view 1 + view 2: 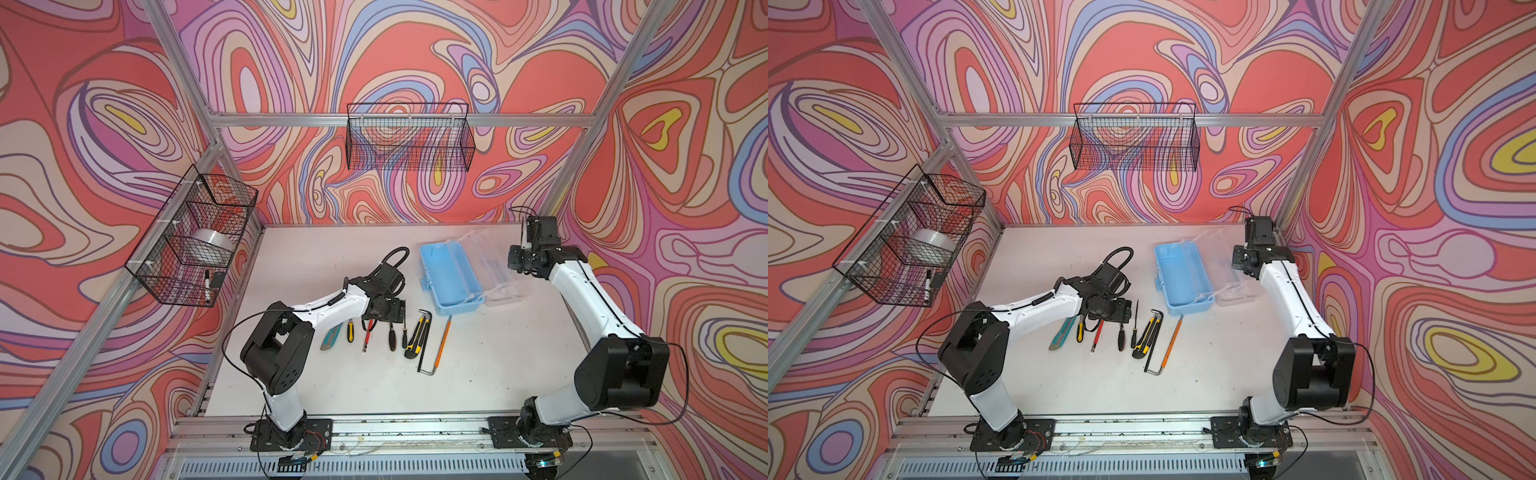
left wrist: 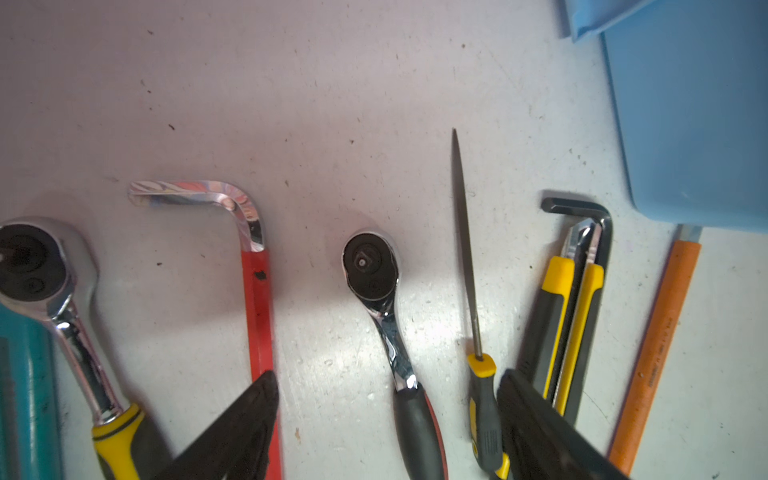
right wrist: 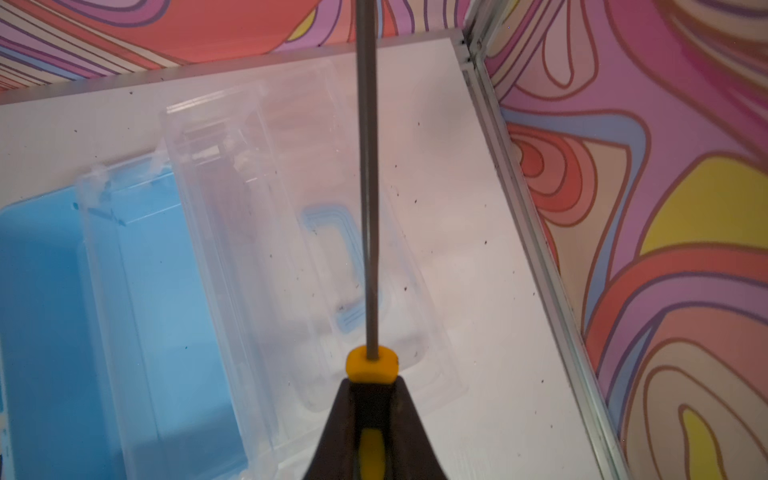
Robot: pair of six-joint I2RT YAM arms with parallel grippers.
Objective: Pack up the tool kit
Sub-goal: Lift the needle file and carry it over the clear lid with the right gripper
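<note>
The light-blue case (image 1: pixel 451 278) of the tool kit lies open at the table's back right, its clear lid (image 1: pixel 496 266) folded out to the right. My right gripper (image 3: pixel 371 382) hangs above the lid (image 3: pixel 291 249), shut on a yellow-and-black screwdriver (image 3: pixel 368 187). A row of tools lies in front of the case. My left gripper (image 2: pixel 386 399) hovers low over that row, open. Its fingers straddle a small ratchet (image 2: pixel 390 332) with a black-and-red handle, between a red hex key (image 2: pixel 257 291) and a yellow-handled needle file (image 2: pixel 467 249).
Also in the row are a teal cutter (image 1: pixel 331 336), a yellow-handled ratchet (image 1: pixel 350 330), a yellow-black utility knife (image 1: pixel 417 336), a black hex key (image 1: pixel 426 316) and an orange hex key (image 1: pixel 441 345). Black wire baskets (image 1: pixel 409 137) hang on the back and left walls.
</note>
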